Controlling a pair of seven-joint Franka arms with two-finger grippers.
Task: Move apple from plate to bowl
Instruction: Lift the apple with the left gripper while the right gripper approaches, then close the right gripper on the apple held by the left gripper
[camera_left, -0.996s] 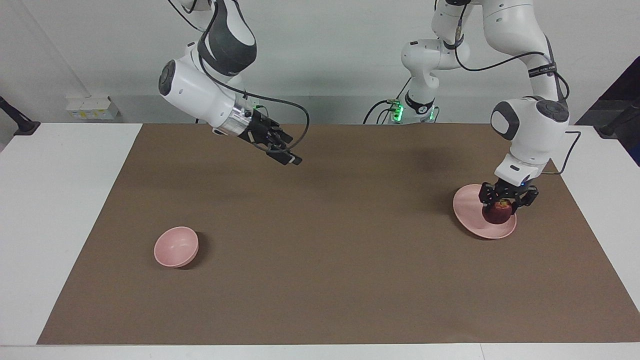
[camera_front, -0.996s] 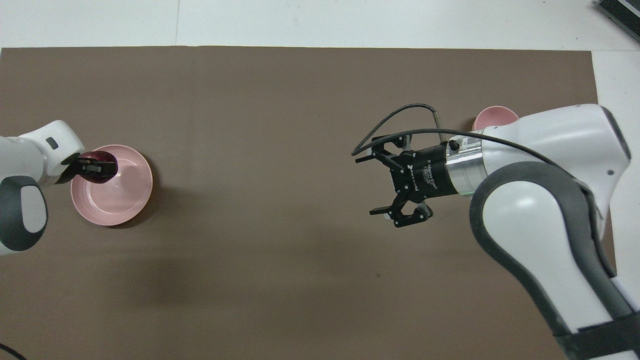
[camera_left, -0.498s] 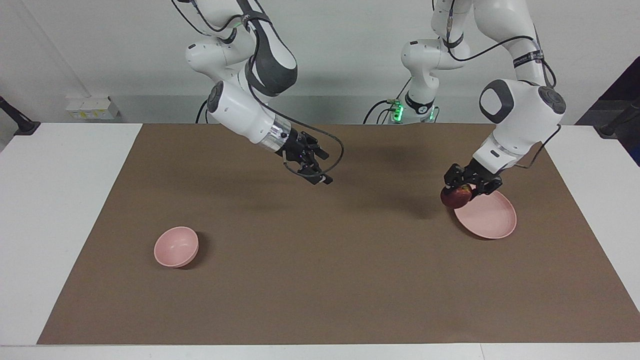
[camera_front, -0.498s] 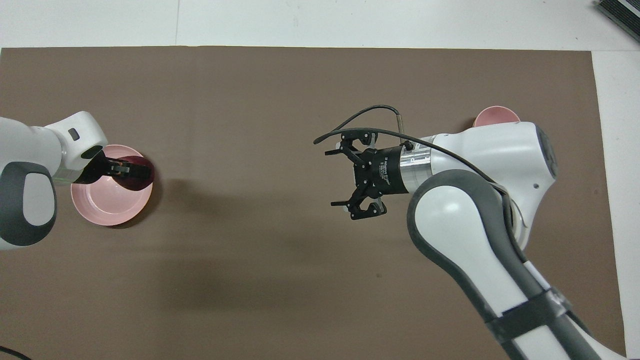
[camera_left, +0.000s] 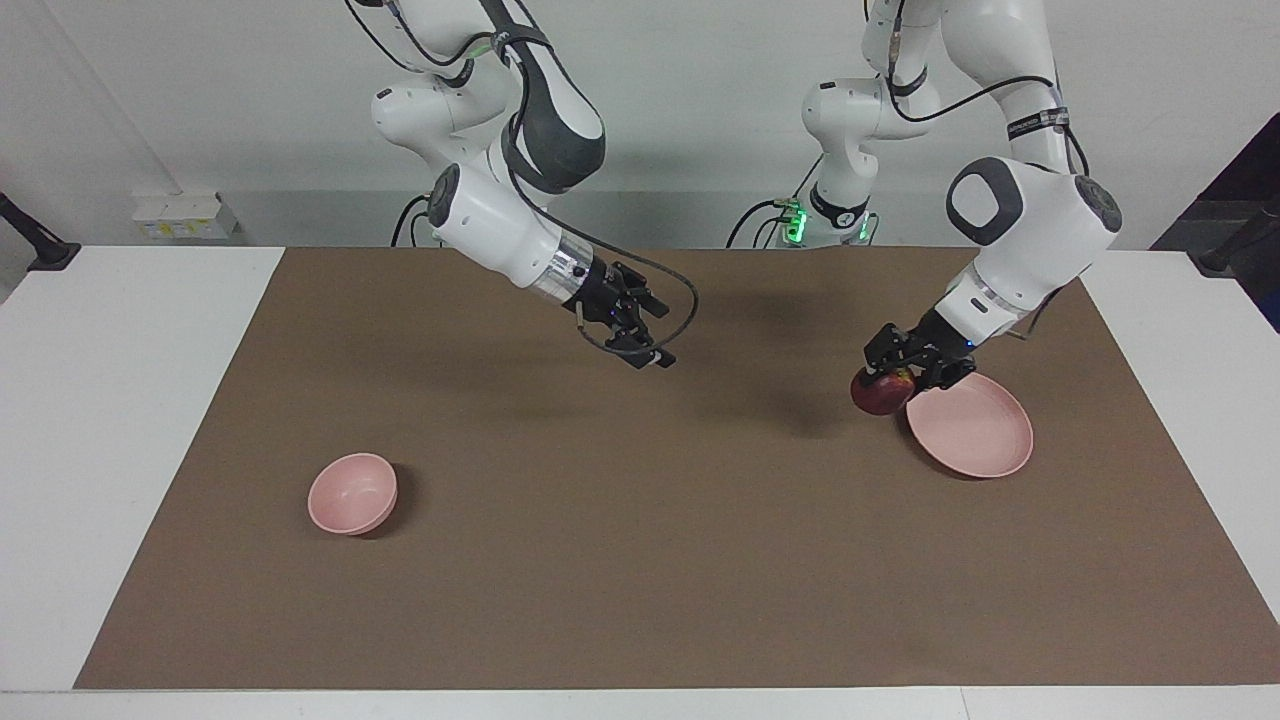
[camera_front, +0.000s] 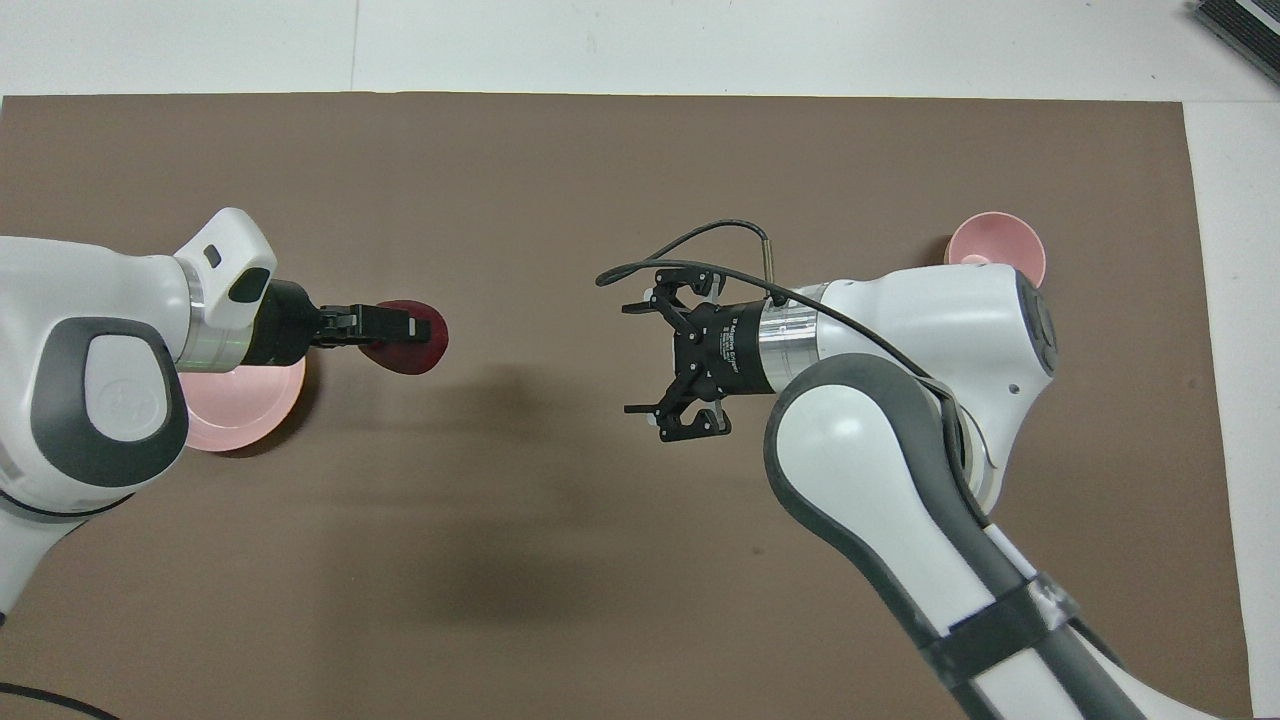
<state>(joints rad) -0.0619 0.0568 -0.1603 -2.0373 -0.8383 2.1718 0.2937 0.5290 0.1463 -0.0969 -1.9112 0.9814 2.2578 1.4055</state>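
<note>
My left gripper (camera_left: 893, 377) is shut on the dark red apple (camera_left: 880, 394) and holds it in the air over the brown mat, just off the rim of the plate (camera_left: 972, 426), toward the table's middle. In the overhead view the apple (camera_front: 408, 343) sits in the left gripper (camera_front: 398, 325), and the left arm covers part of the plate (camera_front: 243, 412). The plate is empty. The bowl (camera_left: 350, 494) stands empty toward the right arm's end; it also shows in the overhead view (camera_front: 996, 246). My right gripper (camera_left: 642, 346) is open and empty, raised over the middle of the mat (camera_front: 662, 366).
A brown mat (camera_left: 640, 570) covers most of the white table (camera_left: 110, 420). A cable loops beside the right gripper's wrist (camera_left: 680, 300).
My left gripper lifted the apple off the plate and carried it toward the table's middle. My right gripper swung toward the middle of the mat, still open.
</note>
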